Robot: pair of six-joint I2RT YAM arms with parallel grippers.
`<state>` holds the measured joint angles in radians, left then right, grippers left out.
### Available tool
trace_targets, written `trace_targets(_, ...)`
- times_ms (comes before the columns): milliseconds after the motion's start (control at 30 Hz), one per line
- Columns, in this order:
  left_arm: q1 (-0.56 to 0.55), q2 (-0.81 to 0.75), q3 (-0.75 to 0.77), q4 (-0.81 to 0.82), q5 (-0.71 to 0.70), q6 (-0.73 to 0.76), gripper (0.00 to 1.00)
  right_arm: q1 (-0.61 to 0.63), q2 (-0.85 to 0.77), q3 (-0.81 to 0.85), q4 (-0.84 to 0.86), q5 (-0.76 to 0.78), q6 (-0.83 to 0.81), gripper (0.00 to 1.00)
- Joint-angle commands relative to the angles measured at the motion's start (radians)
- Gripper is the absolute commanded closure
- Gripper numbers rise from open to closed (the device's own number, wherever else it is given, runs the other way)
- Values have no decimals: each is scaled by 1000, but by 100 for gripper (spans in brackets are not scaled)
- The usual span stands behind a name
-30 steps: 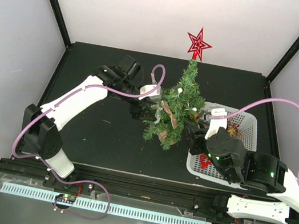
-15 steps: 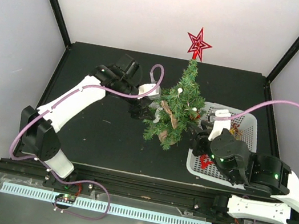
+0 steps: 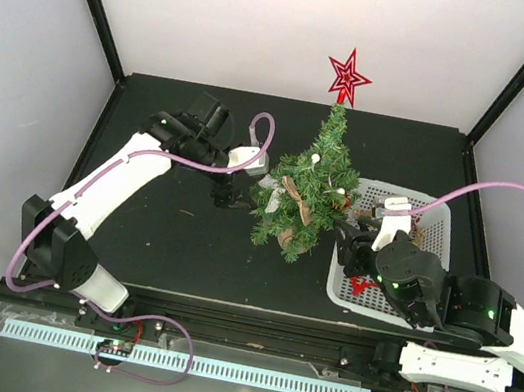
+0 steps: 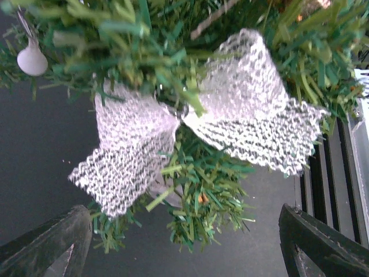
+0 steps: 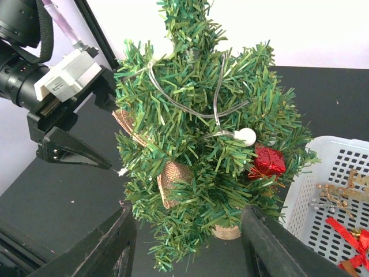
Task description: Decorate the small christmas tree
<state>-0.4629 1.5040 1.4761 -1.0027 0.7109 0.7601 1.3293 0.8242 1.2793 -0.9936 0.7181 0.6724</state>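
The small christmas tree (image 3: 306, 199) stands mid-table with a red star (image 3: 347, 76) on its top. It carries a silver mesh bow (image 4: 190, 121), a burlap bow (image 5: 174, 178), a red gift ornament (image 5: 266, 161) and a string of white bulbs (image 5: 248, 136). My left gripper (image 3: 232, 194) is open just left of the tree. In the left wrist view, the silver bow sits between the left gripper's open fingers, untouched. My right gripper (image 5: 187, 242) is open, facing the tree's lower right side from a short distance, empty.
A white basket (image 3: 438, 215) right of the tree holds several more ornaments, among them a red ribbon piece (image 5: 346, 234). The left gripper (image 5: 98, 130) shows beyond the tree in the right wrist view. Black rails run along the table's near edge.
My left gripper has drawn back to the left, away from the tree, with the silver bow staying on the branch. The right arm has eased slightly right and back.
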Motion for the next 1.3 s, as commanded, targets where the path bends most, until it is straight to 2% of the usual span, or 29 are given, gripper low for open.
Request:
trace_targets(0, 21, -41, -38, -19, -1, 28, 12, 5, 0, -18, -9, 47, 28, 49)
trace_targets(133, 64, -75, -74, -19, 16, 24, 12, -14, 5, -14, -72, 99, 88, 47)
trace_targets(233, 125, -122, -92, -25, 80, 9, 12, -119, 12, -14, -122, 60, 105, 46)
trace_targets(333, 178, -181, -81, -64, 139, -11, 11, -276, -16, -45, -104, -18, 75, 47)
trace_targets(367, 187, -203, -73, -79, 144, -24, 12, -368, -30, -62, -85, -60, 50, 47)
trace_targets(500, 198, -297, -29, -116, 62, -160, 11, -672, -32, -133, -12, -277, -50, 47)
trace_targets(633, 202, -374, 22, -203, 71, -248, 10, -903, 2, -201, 57, -468, -77, 48)
trace_targets(767, 235, -489, -29, -157, 131, -288, 3, -1143, 50, -293, 157, -673, -70, 50)
trace_targets(867, 272, -504, -60, -135, 162, -302, 3, -1281, 153, -356, 219, -795, -24, 53)
trace_targets(1000, 322, -519, -111, -96, 221, -317, 3, -1346, 270, -417, 331, -843, 45, 56)
trace_targets(1267, 389, -576, -176, -48, 283, -324, 2, -1350, 443, -436, 442, -813, 86, 58)
